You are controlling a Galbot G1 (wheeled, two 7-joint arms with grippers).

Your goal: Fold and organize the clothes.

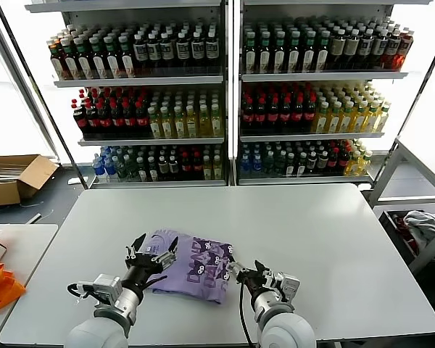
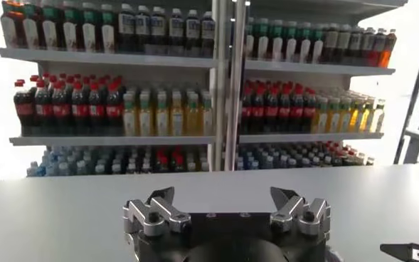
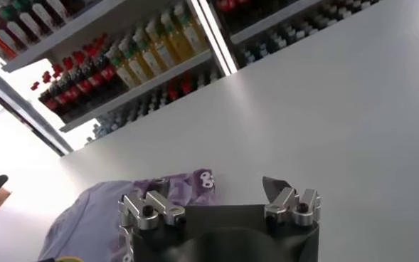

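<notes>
The clothes are one lavender T-shirt [image 1: 192,264] with a dark purple and white print, lying folded into a compact rectangle near the front of the grey table [image 1: 333,239]. My left gripper [image 1: 151,250] hovers open over the shirt's left edge, and in the left wrist view its jaws [image 2: 222,199] hold nothing, with only bare table beyond them. Just off the shirt's right edge my right gripper [image 1: 243,272] is also open. The right wrist view shows a corner of the shirt [image 3: 95,213] beside its empty jaws [image 3: 216,191].
Shelves of bottles [image 1: 225,94] stand behind the table. On the floor at the far left sits a cardboard box [image 1: 14,177]. An orange cloth [image 1: 0,283] lies on a side table at the left. A grey-white cloth [image 1: 420,221] rests in a bin at the right.
</notes>
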